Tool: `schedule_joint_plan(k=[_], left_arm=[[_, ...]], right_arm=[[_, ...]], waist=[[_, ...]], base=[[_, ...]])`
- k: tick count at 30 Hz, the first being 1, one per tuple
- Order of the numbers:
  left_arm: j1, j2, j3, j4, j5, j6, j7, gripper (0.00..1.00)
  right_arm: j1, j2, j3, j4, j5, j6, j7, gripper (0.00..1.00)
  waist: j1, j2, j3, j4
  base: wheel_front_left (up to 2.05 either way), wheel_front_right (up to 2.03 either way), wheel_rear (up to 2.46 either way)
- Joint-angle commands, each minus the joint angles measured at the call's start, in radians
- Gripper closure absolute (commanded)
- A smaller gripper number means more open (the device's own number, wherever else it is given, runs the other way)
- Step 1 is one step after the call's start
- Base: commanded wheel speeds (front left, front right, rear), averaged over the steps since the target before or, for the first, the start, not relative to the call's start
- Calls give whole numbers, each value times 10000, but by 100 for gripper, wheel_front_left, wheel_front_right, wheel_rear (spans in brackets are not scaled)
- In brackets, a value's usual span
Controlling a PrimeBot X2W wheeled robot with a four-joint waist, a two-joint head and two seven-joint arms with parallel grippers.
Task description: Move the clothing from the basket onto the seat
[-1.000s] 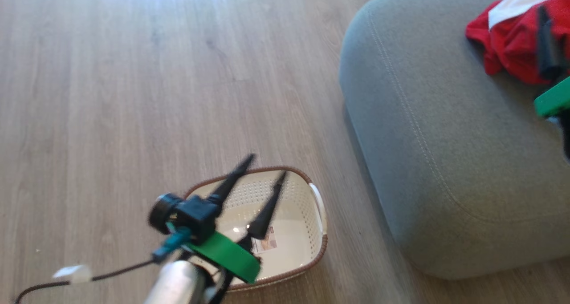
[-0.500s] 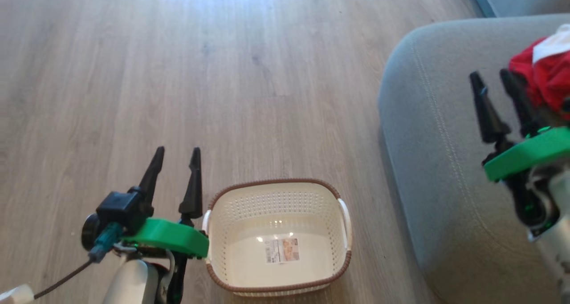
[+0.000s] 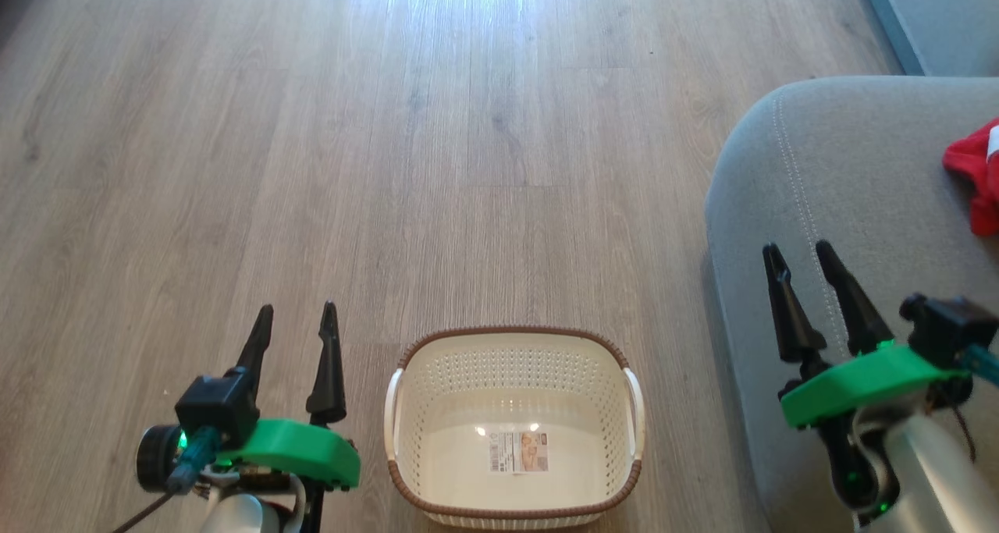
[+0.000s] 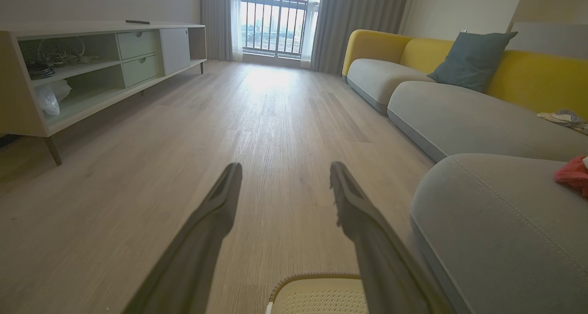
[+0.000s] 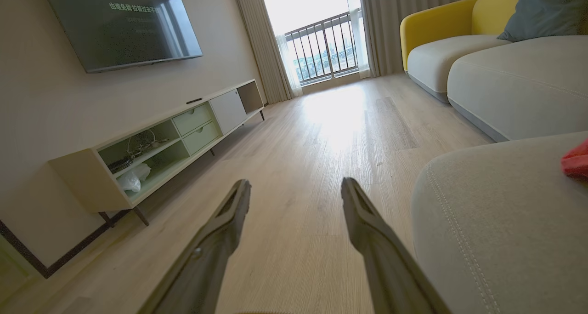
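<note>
The cream basket with a brown rim stands on the wood floor at bottom centre, holding just a label. Its far rim peeks in at the bottom of the left wrist view. Red clothing lies on the grey seat at the right edge; it also shows as clothing on the seat and as clothing on the seat. My left gripper hovers open left of the basket. My right gripper hangs open over the seat's left edge. Both hold nothing.
A pale low TV cabinet runs along the left wall, with a wall television above it. A yellow-backed sofa with a grey-blue cushion extends behind the seat. Wood floor stretches ahead toward a balcony window.
The head camera swung left, shifting the scene right. My left gripper moved off the basket to its left side. My right gripper drew back from the clothing to the seat's left edge.
</note>
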Motion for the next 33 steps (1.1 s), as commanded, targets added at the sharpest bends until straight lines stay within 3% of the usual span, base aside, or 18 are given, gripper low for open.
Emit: schedule_joint_plan(k=[1, 9, 29, 33], left_arm=[[-326, 4, 292, -377, 70, 12, -53, 0], [-142, 3, 253, -603, 494, 3, -53, 0], [-32, 3, 382, -868, 160, -72, -53, 0], [22, 3, 398, -657, -164, -253, -53, 0]], right_arm=[[-21, 67, -35, -350, -77, 0, -104, 0], [669, 792, -334, -316, -846, 0, -104, 0], [674, 903, -498, -223, -1021, 0, -104, 0], [661, 920, -492, -164, -1047, 0, -105, 0]], waist=[[1, 0, -6, 31], [1, 0, 20, 140], [1, 0, 36, 238], [1, 0, 15, 203]], base=[[0, 0, 0], [0, 0, 0], [0, 0, 0], [0, 0, 0]])
